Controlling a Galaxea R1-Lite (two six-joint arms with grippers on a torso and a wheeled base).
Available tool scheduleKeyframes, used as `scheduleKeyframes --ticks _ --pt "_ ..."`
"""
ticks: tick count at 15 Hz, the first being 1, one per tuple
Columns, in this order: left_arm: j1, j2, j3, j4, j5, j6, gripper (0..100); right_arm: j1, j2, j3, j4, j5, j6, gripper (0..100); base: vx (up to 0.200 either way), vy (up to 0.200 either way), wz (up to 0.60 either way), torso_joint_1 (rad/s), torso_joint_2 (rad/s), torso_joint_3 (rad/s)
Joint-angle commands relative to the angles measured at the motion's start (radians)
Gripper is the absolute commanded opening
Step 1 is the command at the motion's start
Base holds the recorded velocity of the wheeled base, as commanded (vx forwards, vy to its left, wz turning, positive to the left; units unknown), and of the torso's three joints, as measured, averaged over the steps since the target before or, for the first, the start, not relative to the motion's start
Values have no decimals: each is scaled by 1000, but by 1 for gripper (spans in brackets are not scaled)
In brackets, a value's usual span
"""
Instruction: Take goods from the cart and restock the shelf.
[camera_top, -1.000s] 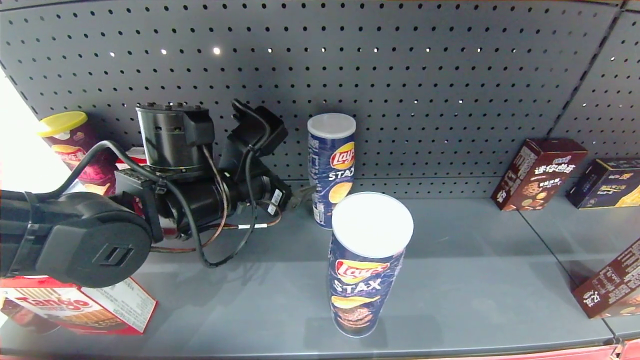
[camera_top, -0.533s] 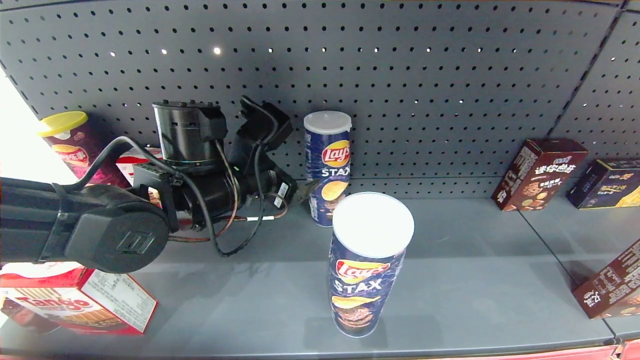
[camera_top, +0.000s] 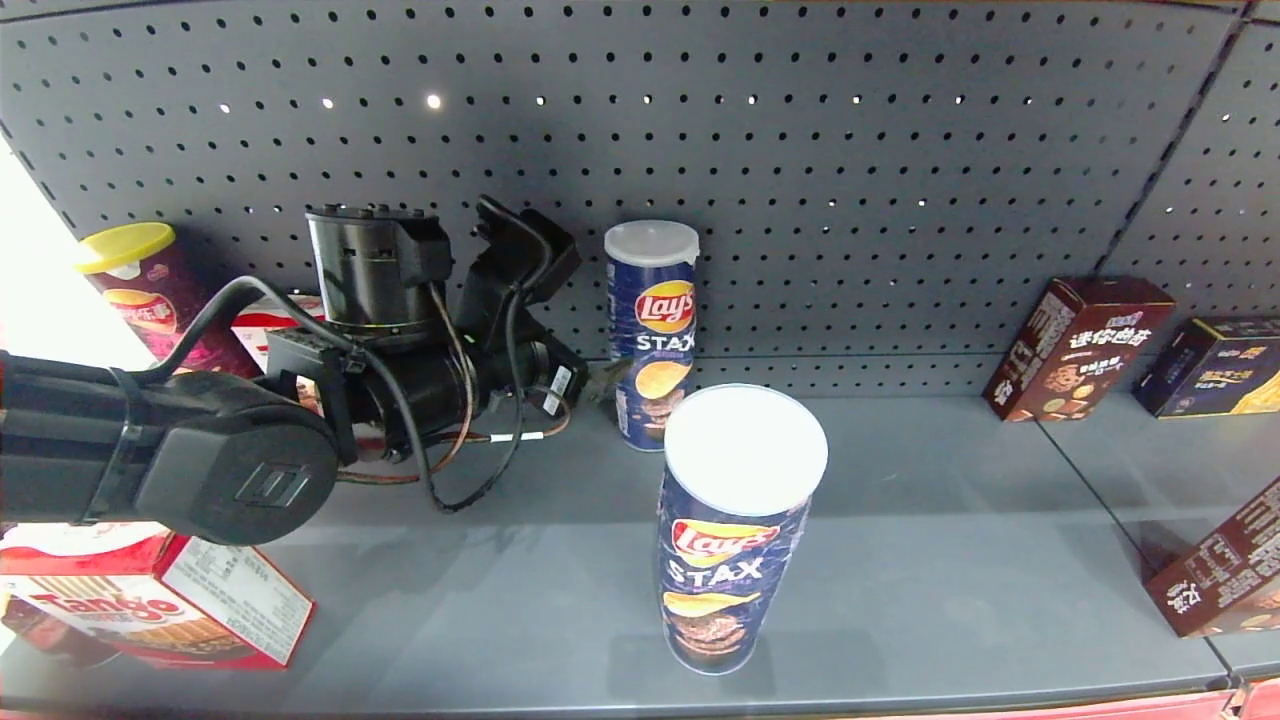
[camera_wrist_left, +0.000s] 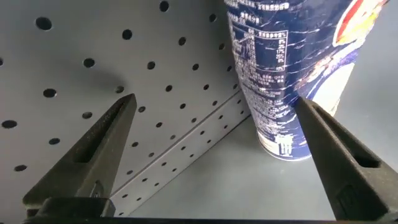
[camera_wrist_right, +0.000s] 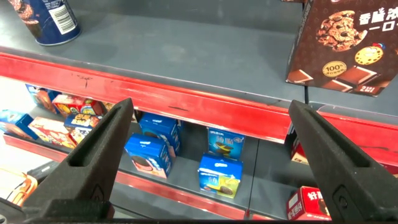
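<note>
Shelf, grey metal, pegboard back wall. Two dark blue chip cans with white lids, both upright. Rear chip can stands at the back, just in front of the pegboard; front chip can stands near the shelf's front edge, slightly to the right of the rear one and apart from it. Left arm lies in over the left part of the shelf, left gripper low beside the rear chip can's base. Left wrist view: left gripper with jaws spread wide, rear chip can close to one finger and off-centre in the gap; contact cannot be judged. Right gripper jaws also spread, nothing between them, held out in front of the red shelf edge, with blue packs on the lower shelf beyond. Other stock: purple can with yellow lid at far left back, red wafer box at front left, brown cookie box tilted against the back wall at right, dark box beside it, another brown box at the right edge.
</note>
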Motion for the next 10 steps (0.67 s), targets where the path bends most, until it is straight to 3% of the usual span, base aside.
scheduleKeyframes --ticks 1,5,10 --pt "-1 -7 17 -6 0 1 100 0 1 0 -1 0 -1 100 0 0 0 0 0 0" --pt "10 -75 106 -11 28 8 100 0 1 0 -1 0 -1 100 0 0 0 0 0 0" --pt "20 -15 62 -8 63 5 100 0 1 0 -1 0 -1 100 0 0 0 0 0 0"
